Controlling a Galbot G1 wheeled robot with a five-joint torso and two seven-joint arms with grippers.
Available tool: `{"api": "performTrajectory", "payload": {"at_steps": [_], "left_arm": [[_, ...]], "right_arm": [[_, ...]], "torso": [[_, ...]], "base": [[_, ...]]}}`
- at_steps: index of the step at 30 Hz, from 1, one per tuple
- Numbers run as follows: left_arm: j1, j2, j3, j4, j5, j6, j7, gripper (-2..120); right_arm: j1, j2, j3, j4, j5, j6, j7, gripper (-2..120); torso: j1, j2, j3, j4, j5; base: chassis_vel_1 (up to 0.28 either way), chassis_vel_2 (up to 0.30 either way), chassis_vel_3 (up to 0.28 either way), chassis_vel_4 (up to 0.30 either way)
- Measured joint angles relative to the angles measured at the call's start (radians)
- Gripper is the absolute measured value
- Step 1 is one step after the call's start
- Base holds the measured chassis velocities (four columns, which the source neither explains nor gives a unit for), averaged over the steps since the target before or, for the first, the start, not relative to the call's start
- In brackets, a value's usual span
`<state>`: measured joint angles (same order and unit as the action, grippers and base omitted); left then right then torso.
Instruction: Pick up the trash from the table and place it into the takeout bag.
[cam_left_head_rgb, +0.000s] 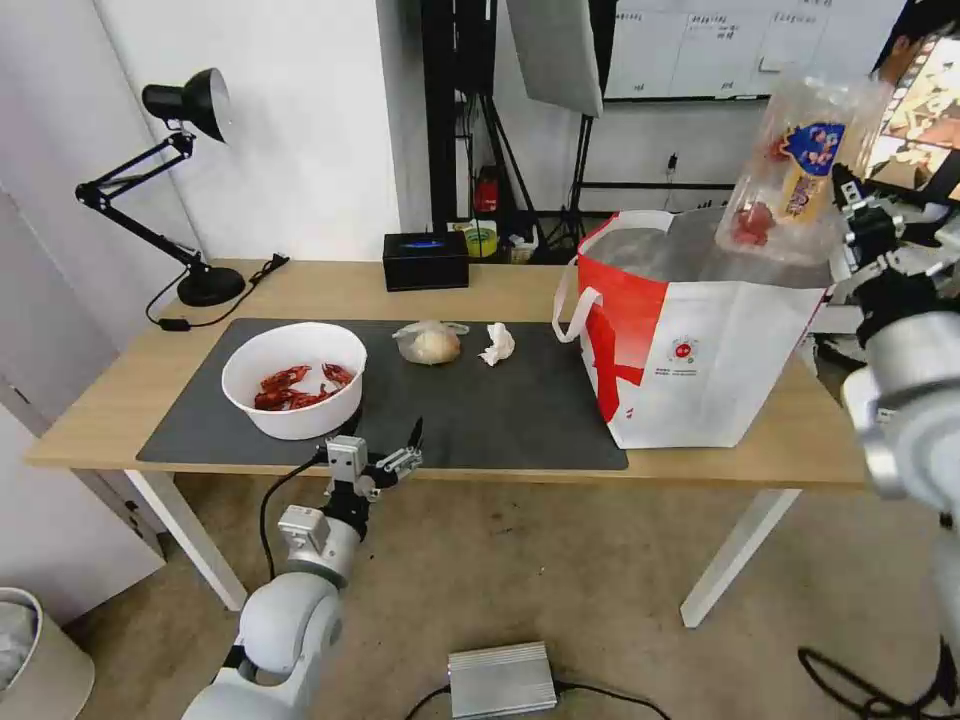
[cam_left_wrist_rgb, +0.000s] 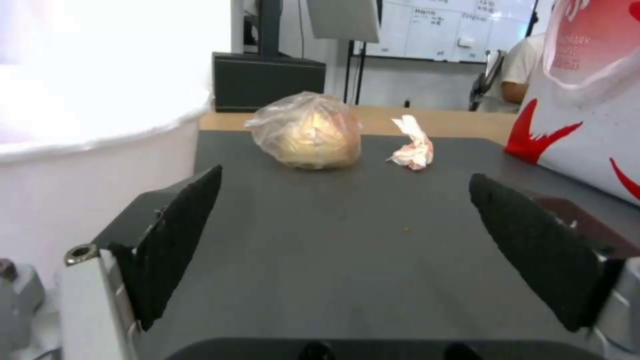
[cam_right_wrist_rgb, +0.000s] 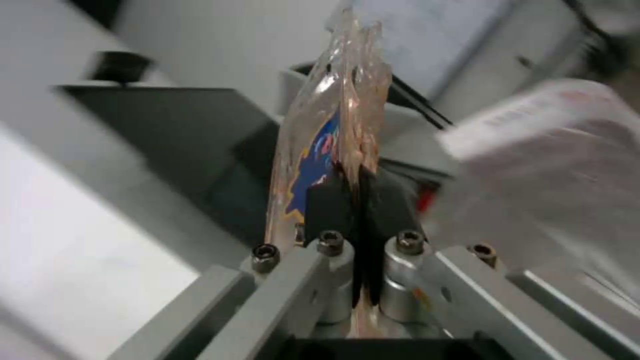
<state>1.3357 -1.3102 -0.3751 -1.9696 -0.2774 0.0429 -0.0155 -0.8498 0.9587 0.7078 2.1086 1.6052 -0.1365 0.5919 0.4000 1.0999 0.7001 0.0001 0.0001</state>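
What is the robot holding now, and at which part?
The right gripper is shut on the clear plastic bag with the blue label, pinching its edge, above the takeout bag. The left gripper is open and holds nothing.

The left gripper (cam_left_wrist_rgb: 347, 245) hangs low over the dark grey mat (cam_left_wrist_rgb: 347, 280), its two black padded fingers (cam_left_wrist_rgb: 177, 240) spread wide with nothing between them. Beyond the fingertips, centred on the gap, the clear bag with beige lump (cam_left_wrist_rgb: 308, 131) rests on the mat. The crumpled white tissue (cam_left_wrist_rgb: 413, 144) lies just beside it (nearer the far-side finger). The white bowl (cam_left_wrist_rgb: 87, 165) wall rises outside one finger; the takeout bag (cam_left_wrist_rgb: 587, 110) stands outside the other.
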Motion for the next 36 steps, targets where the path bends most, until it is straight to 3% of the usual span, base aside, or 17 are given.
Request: {"api": "performTrajectory", "payload": {"at_steps": [2,6,15,26,27,29,31,32,35,36], "left_arm": [[0.002,-0.005,-0.004,0.0,0.007,-0.002,0.001,100],[0.003,-0.009,-0.01,0.002,0.014,-0.004,0.001,100],[0.002,-0.014,-0.012,0.01,0.021,-0.006,0.003,100],[-0.006,-0.017,-0.003,0.016,0.022,-0.005,0.003,100],[-0.006,-0.018,-0.003,0.017,0.022,-0.005,0.003,100],[-0.006,-0.018,-0.003,0.017,0.022,-0.005,0.003,100],[-0.006,-0.021,-0.005,0.018,0.022,-0.005,0.003,100],[-0.006,-0.021,-0.005,0.018,0.022,-0.005,0.003,100],[-0.006,-0.024,-0.009,0.019,0.022,-0.005,0.004,100],[-0.006,-0.024,-0.009,0.019,0.022,-0.005,0.004,100]], "right_arm": [[0.066,-0.011,-0.02,-0.054,0.054,-0.032,0.103,0],[0.139,-0.015,-0.042,-0.103,0.122,-0.059,0.212,0],[0.189,0.008,-0.06,-0.153,0.162,-0.094,0.286,0],[0.186,0.018,-0.063,-0.156,0.16,-0.107,0.28,37],[0.18,0.021,-0.062,-0.155,0.158,-0.107,0.272,44],[0.178,0.022,-0.062,-0.154,0.157,-0.107,0.268,44],[0.149,0.027,-0.052,-0.136,0.145,-0.1,0.174,58],[0.149,0.027,-0.052,-0.136,0.145,-0.1,0.174,58],[0.083,0.021,-0.04,-0.09,0.095,-0.065,-0.047,73],[0.083,0.021,-0.04,-0.09,0.095,-0.065,-0.047,73]], "torso": [[0.0,0.0,0.0,0.0,0.0],[0.0,0.0,0.0,-0.0001,-0.0001],[0.0,0.0,0.0,-0.0001,0.0],[0.0,0.0,0.0,-0.0002,-0.0001],[0.0,0.0,0.0,-0.0002,-0.0001],[0.0,0.0,0.0,-0.0002,-0.0001],[0.0,0.0,0.0,-0.0001,-0.0001],[0.0,0.0,0.0,-0.0001,-0.0001],[0.0,0.0,0.0,-0.0001,-0.0001],[0.0,0.0,0.0,-0.0001,-0.0001]], "base": [[0.0,0.0,0.0,0.0],[0.0,0.0,0.0,0.0],[0.0,0.0,0.0,0.0],[0.0,0.0,0.0,0.0],[0.0,0.0,0.0,0.0],[0.0,0.0,0.0,0.0],[0.0,0.0,0.0,0.0],[0.0,0.0,0.0,0.0],[0.0,0.0,0.0,0.0],[0.0,0.0,0.0,0.0]]}}
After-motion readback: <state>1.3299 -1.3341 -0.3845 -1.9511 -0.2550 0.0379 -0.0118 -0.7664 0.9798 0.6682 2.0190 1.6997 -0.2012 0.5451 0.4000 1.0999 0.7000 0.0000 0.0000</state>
